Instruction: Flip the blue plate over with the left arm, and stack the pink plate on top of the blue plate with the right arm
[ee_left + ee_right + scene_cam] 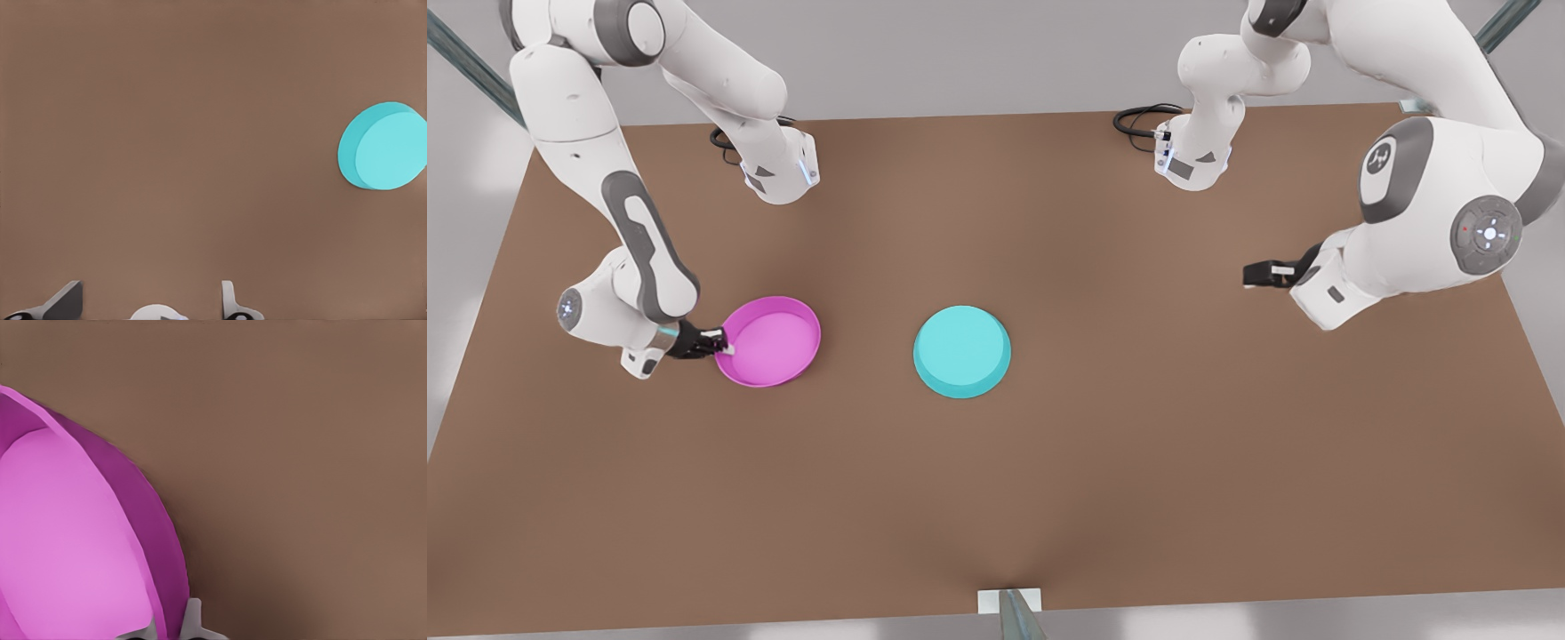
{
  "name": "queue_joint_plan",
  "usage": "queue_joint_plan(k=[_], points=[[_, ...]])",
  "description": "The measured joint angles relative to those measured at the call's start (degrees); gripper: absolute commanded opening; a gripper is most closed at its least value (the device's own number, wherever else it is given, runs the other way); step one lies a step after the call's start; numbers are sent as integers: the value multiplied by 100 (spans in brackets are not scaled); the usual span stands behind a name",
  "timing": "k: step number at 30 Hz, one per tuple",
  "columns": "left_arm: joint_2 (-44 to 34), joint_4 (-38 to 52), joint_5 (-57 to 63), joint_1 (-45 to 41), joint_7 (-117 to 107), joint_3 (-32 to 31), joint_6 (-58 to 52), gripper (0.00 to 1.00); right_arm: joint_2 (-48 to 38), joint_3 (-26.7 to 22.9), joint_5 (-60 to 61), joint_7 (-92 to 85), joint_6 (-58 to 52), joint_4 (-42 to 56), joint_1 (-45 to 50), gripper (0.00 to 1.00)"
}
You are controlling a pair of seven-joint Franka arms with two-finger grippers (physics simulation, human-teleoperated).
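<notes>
Right tool, at the front view's left, is clamped on the rim of the pink plate; the right wrist view shows a fingertip on each side of the rim wall. Pink plate is held open side up above the brown worktop. Blue plate lies upside down near the middle, apart from the pink one. Left tool hovers at the front view's right, fingers spread, holding nothing.

My right wrist view crops the pink plate; my left wrist view clips the blue plate.
</notes>
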Motion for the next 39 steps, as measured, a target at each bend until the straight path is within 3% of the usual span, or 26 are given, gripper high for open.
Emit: queue_joint_plan(k=[8,22,37,38,39], points=[[79,151,-273,17,-58,58,320,100,68,599,969,32,-183,604,524,21],[140,154,-305,29,-242,42,549,100,574,598,2055,1292,183,1306,2951,21],[137,148,-242,63,-346,163,705,100,1014,582,2104,2558,314,1468,3442,21],[137,147,-240,66,-349,165,704,100,1017,582,2093,2618,317,1479,3443,71],[136,151,-240,66,-353,177,703,100,1018,582,2084,2676,322,1487,3446,100]])
